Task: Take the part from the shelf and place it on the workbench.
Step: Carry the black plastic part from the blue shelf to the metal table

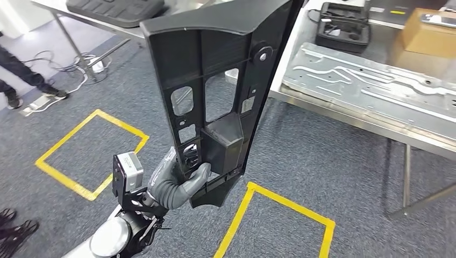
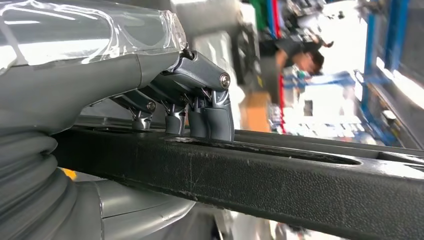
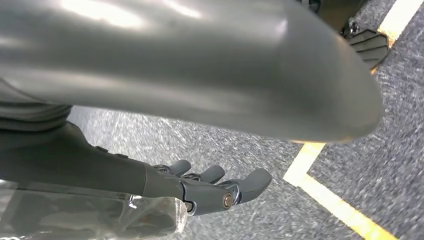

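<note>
The part (image 1: 215, 80) is a large black plastic panel with several cut-outs and a boxy pocket, held upright in front of me. My left hand (image 1: 175, 183) grips its lower end, thumb pressed on the front face. In the left wrist view the fingers (image 2: 200, 107) hook over the part's edge (image 2: 280, 185). The steel workbench (image 1: 344, 117) stands to the right of the part, apart from it. My right hand (image 3: 215, 187) hangs over the grey carpet with its fingers loosely extended and nothing in them.
On the workbench lie a stamped silver metal panel (image 1: 376, 80), a black case (image 1: 343, 26) and a cardboard box (image 1: 427, 32). Yellow tape squares (image 1: 88, 156) (image 1: 279, 220) mark the carpet. A person's legs (image 1: 21, 75) and cables are at far left. Another table (image 1: 115, 9) stands behind.
</note>
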### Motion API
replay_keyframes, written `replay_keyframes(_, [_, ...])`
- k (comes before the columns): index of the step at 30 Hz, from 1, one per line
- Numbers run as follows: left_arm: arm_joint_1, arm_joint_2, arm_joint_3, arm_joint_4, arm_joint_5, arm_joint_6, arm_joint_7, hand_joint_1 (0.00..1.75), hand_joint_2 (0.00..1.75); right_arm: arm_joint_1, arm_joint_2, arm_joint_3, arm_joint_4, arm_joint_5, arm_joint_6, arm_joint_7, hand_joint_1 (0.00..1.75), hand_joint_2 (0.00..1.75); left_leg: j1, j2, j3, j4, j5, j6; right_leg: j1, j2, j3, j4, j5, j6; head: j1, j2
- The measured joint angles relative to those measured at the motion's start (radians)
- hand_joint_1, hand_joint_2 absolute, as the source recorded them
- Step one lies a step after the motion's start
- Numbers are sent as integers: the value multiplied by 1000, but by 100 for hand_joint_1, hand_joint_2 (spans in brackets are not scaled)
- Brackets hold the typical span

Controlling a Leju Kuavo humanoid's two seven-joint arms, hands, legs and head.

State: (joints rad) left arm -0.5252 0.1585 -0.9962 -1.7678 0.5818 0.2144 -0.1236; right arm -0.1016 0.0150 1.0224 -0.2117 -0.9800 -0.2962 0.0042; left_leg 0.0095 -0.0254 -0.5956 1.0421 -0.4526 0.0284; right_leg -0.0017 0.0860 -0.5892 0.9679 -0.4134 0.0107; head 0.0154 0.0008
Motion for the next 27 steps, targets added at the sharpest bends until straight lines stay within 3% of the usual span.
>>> replay_keyframes(2, [-6,-5,-2,0,-3,-5,-7,175,175,2,0,0,0,3,0,0,0,0,-5,-19,35,-75,22,8,-1,17,-3,0,1,6,0,0])
replay_keyframes(4, [-9,-9,-6,0,-7,-5,-12,175,175,5,-1,0,0,6,0,-2,0,0,-7,-7,40,-81,25,11,-5,28,-6,-1,3,16,0,0])
replay_keyframes(6, [-9,-14,-8,0,-12,-5,-16,175,175,6,-4,0,1,9,-1,-6,0,0,-2,8,47,-92,30,20,-2,2,-14,19,-12,27,2,0])
replay_keyframes(7, [-9,-15,-9,-1,-15,-4,-18,175,175,6,-6,0,1,11,-1,-8,0,0,1,17,51,-97,32,25,-1,-22,-31,56,-35,33,4,0])
replay_keyframes(9, [-6,-17,-12,-1,-19,-4,-20,175,175,4,-7,0,1,14,-2,-13,0,0,1,35,54,-99,30,30,-7,-62,-94,186,-98,45,7,0])
replay_keyframes(11, [0,-18,-14,-1,-19,-5,-20,175,175,4,-7,0,1,14,-3,-20,0,0,3,55,55,-98,28,31,-15,-70,-144,281,-125,55,7,0])
replay_keyframes(12, [2,-18,-15,-1,-19,-5,-20,175,175,4,-7,0,1,14,-3,-23,0,0,4,63,56,-98,26,29,-19,-73,-141,275,-111,59,7,0])
replay_keyframes(13, [3,-19,-15,-1,-19,-6,-20,175,175,5,-8,0,1,13,-3,-24,0,0,6,72,58,-97,24,26,-23,-78,-117,226,-81,64,7,0])
replay_keyframes(15, [3,-21,-15,-1,-19,-10,-21,175,175,3,-8,0,1,13,-4,-26,0,0,7,86,63,-95,17,15,-26,-111,-38,79,-18,69,7,0])
replay_keyframes(17, [2,-23,-15,-1,-20,-16,-22,175,175,0,-7,0,1,12,-3,-25,0,0,2,99,69,-94,10,1,-21,-131,4,-3,4,60,6,0])
replay_keyframes(20, [1,-23,-14,-1,-21,-23,-24,175,175,1,-6,0,1,14,-3,-19,0,0,4,114,75,-94,3,-16,-18,-110,3,-8,1,36,3,0])
replay_keyframes(21, [1,-23,-14,-1,-22,-25,-24,175,175,2,-6,0,1,15,-4,-16,0,0,8,105,71,-80,-9,-20,-19,-101,4,-9,2,29,3,0])
replay_keyframes(23, [0,-23,-12,-1,-22,-28,-25,175,175,0,-6,0,1,16,-5,-10,0,0,12,72,34,5,-58,-25,-23,-86,6,-11,4,18,1,0])
replay_keyframes(25, [4,-22,-12,-1,-22,-31,-26,175,175,-1,-7,0,1,16,-6,-8,0,0,12,47,-40,153,-118,-26,-21,-67,5,-10,4,13,-1,0])
replay_keyframes(26, [6,-22,-12,-1,-22,-33,-26,175,175,-1,-7,0,1,16,-7,-8,0,0,11,41,-70,205,-129,-26,-20,-55,5,-10,4,12,-2,0])
replay_keyframes(27, [8,-22,-13,-1,-22,-34,-26,175,175,-1,-7,0,1,17,-7,-9,0,0,11,37,-83,221,-122,-25,-19,-42,6,-10,4,12,-2,0])
